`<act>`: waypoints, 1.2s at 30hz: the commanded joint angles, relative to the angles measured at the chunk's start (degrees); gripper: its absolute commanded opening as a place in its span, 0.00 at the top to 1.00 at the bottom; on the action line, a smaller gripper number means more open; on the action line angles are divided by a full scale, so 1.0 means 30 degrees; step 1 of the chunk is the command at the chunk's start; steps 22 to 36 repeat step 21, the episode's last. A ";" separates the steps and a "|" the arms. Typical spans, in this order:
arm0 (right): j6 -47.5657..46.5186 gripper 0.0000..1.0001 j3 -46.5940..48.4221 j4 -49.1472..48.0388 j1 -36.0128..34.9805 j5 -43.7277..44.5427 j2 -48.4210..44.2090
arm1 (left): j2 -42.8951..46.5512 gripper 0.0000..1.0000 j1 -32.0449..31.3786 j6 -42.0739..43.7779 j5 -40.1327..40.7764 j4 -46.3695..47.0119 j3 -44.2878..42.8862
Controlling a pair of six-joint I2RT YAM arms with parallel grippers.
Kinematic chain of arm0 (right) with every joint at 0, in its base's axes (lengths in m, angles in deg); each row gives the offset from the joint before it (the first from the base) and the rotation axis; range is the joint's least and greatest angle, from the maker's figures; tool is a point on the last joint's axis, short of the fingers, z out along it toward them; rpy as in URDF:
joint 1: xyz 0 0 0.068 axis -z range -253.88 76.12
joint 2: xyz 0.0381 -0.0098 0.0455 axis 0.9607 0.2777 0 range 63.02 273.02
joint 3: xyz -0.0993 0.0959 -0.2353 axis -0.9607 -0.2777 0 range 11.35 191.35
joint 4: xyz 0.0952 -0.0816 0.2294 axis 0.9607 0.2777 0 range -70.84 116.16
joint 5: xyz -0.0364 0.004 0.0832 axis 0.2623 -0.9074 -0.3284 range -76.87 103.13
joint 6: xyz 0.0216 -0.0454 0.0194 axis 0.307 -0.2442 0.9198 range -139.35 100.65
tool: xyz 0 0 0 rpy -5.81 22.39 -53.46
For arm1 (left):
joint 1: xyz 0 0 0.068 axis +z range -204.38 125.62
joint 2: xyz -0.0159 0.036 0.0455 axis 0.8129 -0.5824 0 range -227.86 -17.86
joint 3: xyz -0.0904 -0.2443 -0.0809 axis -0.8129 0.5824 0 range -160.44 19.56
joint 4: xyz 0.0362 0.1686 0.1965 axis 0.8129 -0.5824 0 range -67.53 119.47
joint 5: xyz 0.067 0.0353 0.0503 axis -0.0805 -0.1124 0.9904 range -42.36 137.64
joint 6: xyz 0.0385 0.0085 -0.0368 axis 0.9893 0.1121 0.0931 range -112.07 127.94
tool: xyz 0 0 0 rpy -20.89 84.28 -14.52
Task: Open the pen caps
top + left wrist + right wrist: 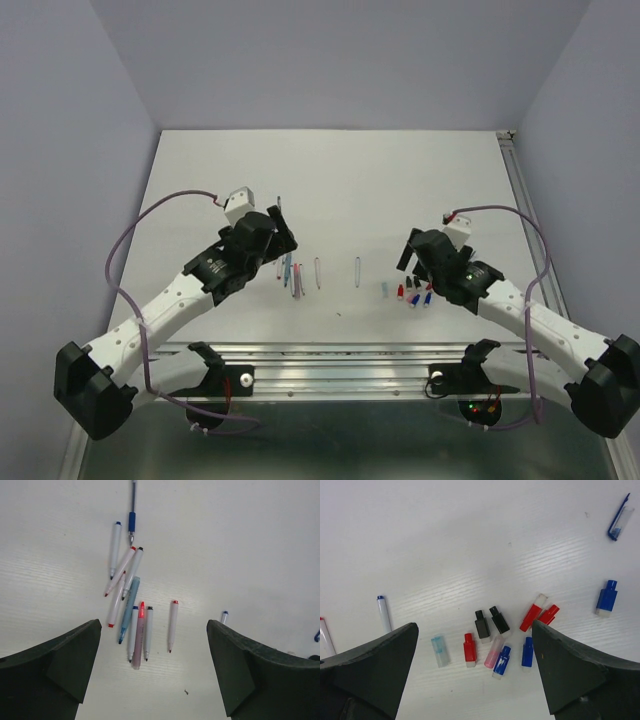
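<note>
Several loose pen caps, red, black, blue, pink and pale blue, lie scattered on the white table; in the top view they show as a small cluster. My right gripper hangs open just above them, holding nothing. One more blue cap lies apart to the right. A bundle of uncapped pens lies under my left gripper, which is open and empty above the table. From above, the left gripper is by the pens and the right gripper is behind the caps.
A pen with a blue grip lies beyond the bundle. Single white pens rest between the arms. A clear cap with a blue clip lies far right. A metal rail runs along the near edge.
</note>
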 commanded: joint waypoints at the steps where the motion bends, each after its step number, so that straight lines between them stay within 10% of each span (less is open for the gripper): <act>1: 0.1333 0.00 0.1528 0.1181 0.0128 0.3281 -0.0713 | 0.0828 0.01 -0.0008 -0.2429 0.3730 -0.2719 -0.0871; 36: 0.0749 0.00 0.0357 0.0334 0.0128 0.5042 -0.4462 | 0.3320 0.01 0.0754 -0.2960 0.5698 -0.2463 -0.0052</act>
